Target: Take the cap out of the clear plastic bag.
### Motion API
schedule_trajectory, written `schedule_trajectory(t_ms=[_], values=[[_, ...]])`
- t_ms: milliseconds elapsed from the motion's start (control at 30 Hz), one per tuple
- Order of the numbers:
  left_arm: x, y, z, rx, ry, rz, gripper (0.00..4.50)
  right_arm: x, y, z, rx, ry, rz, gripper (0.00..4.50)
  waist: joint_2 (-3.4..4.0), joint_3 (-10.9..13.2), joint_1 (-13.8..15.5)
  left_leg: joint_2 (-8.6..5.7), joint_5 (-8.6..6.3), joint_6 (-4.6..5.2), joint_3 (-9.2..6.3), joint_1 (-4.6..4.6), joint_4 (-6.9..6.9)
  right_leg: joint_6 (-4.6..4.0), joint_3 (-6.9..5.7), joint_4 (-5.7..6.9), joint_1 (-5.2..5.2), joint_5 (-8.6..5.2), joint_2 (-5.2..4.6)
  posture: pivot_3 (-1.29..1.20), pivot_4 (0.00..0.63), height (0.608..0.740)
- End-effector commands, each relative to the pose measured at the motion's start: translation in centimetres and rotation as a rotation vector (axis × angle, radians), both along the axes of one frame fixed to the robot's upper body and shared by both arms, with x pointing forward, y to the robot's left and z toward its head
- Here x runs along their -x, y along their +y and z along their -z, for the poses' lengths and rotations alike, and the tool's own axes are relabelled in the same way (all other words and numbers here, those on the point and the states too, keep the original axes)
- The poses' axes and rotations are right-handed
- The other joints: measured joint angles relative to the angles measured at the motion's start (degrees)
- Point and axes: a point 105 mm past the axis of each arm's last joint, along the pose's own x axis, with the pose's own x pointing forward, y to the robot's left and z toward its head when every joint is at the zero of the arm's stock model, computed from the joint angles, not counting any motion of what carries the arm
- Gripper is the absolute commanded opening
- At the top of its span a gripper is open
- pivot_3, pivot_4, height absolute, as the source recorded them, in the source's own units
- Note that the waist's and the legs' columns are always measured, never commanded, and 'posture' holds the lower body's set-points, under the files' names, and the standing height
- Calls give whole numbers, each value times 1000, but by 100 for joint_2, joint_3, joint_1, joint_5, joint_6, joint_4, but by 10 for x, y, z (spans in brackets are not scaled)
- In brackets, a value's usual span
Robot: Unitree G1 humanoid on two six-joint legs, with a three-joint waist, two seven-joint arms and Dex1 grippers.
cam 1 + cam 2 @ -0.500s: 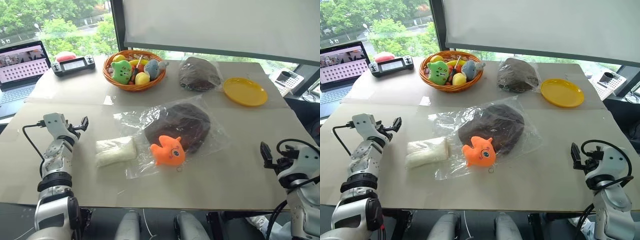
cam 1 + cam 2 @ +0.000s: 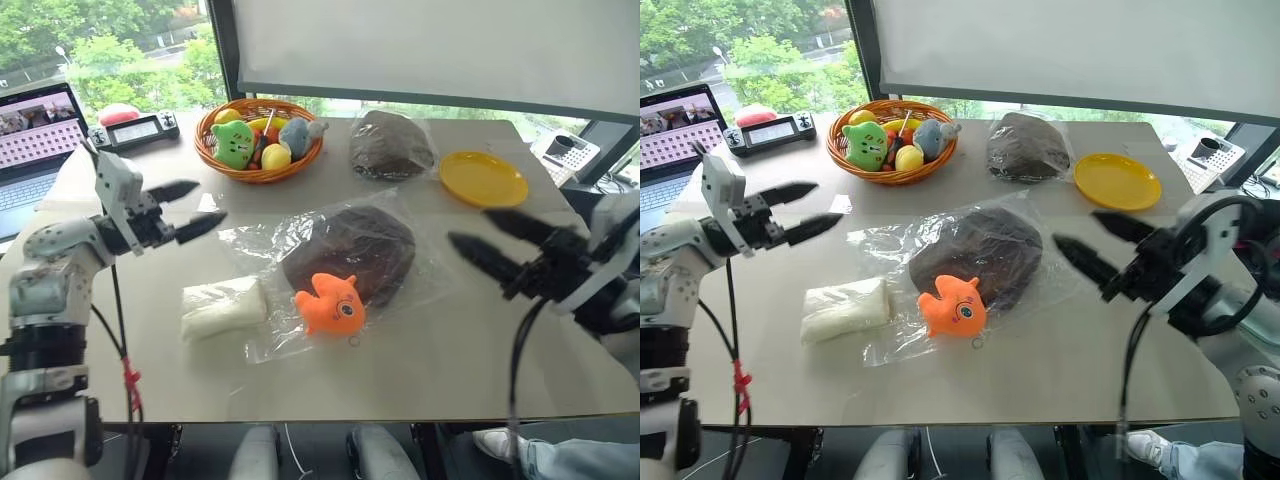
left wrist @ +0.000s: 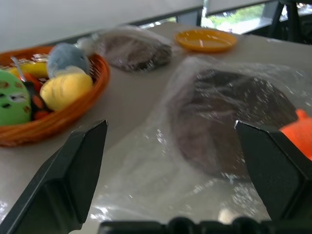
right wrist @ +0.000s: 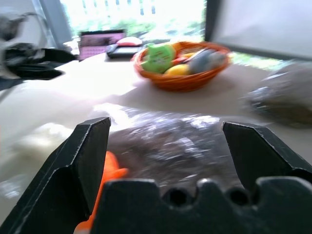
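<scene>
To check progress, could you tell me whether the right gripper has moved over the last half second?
Yes. The right gripper has come in from the table's right edge toward the clear plastic bag, its fingers open, not yet touching it.

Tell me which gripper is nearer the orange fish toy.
Right, narrowly. The right gripper hovers open beside the clear plastic bag's plate-side edge; the left gripper hovers open past the bag's opposite corner, farther from the orange fish toy.

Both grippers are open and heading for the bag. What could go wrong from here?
The orange fish toy lies on the clear plastic bag against the cap; pulling the bag may drag or tip it off the table. The white packet touches the bag's edge, so the left gripper might snag it instead.
</scene>
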Motion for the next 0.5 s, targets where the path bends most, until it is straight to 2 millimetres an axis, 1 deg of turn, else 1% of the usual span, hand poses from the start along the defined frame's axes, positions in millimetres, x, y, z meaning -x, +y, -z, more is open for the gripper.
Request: schedule_trajectory(t_ms=[33,67,100,133,200,267,367,500], values=[[14,-15,-6,-95,-22,113,4500,19,33,7,92,15,-202,4357,-7,6,16,1,0,0,-2,-5,10,0,-3,5,-4,0,1,0,150,740],[16,-20,-5,-111,-16,129,4500,19,37,14,143,13,-207,4357,-13,9,32,1,1,1,-3,-7,13,3,-4,6,-6,-1,2,0,150,740],[19,-22,-3,-120,-9,138,4500,18,39,20,187,11,-202,4357,-15,10,49,1,2,2,-5,-8,17,32,-6,6,-5,-18,2,0,150,740],[20,-23,1,-136,-3,138,4500,18,39,26,231,7,-201,4357,-15,10,67,1,3,2,-6,-8,23,38,-6,5,-3,-21,1,0,150,740],[23,-20,10,-170,11,126,4500,20,41,34,285,-6,-210,4357,-15,10,82,0,3,1,-2,-9,29,41,-2,3,-1,-22,-2,0,150,740],[25,-13,15,-184,22,97,4500,23,44,38,326,-52,-223,4357,-15,10,89,0,3,1,1,-8,27,40,0,2,-3,-22,-2,0,150,740],[29,-5,20,-208,39,81,4500,30,52,35,309,-107,-264,4357,-15,10,77,4,3,1,0,-22,24,38,0,11,-27,-23,3,0,150,740],[35,3,26,-240,68,76,4500,35,62,38,274,-142,-294,4357,-16,10,83,4,3,1,-1,-23,25,39,0,10,-27,-23,2,0,150,740]])
